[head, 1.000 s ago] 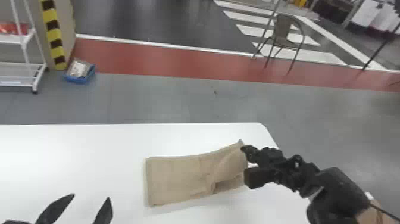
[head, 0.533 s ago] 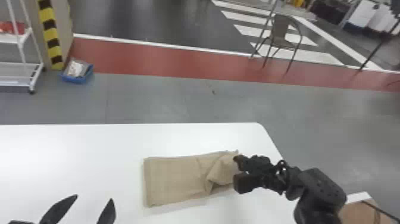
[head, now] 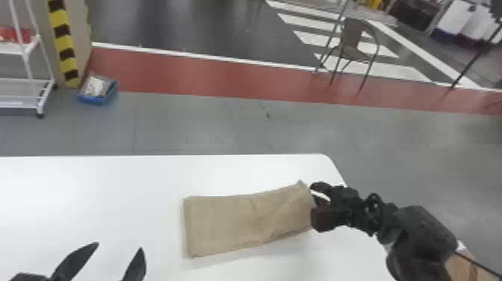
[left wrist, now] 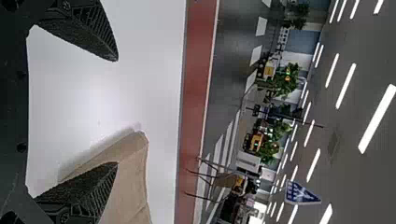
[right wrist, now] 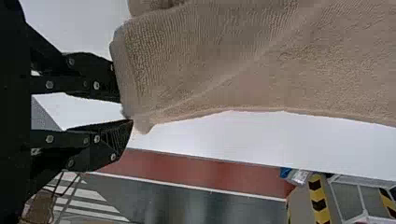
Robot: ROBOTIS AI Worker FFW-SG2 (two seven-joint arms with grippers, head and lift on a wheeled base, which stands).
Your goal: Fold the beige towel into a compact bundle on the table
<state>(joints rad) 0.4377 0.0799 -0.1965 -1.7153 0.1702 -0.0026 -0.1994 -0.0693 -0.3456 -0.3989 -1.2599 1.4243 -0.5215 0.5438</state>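
Beige towel [head: 228,224], ribbed and nubbly, forms a softly creased oblong.

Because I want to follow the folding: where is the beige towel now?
In the head view, the beige towel lies on the white table, its right end next to the right gripper.

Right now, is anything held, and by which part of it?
No clear hold. Left hand is open and empty. Right hand is open at the short end of the beige cloth towel, by a corner; no pinch shows.
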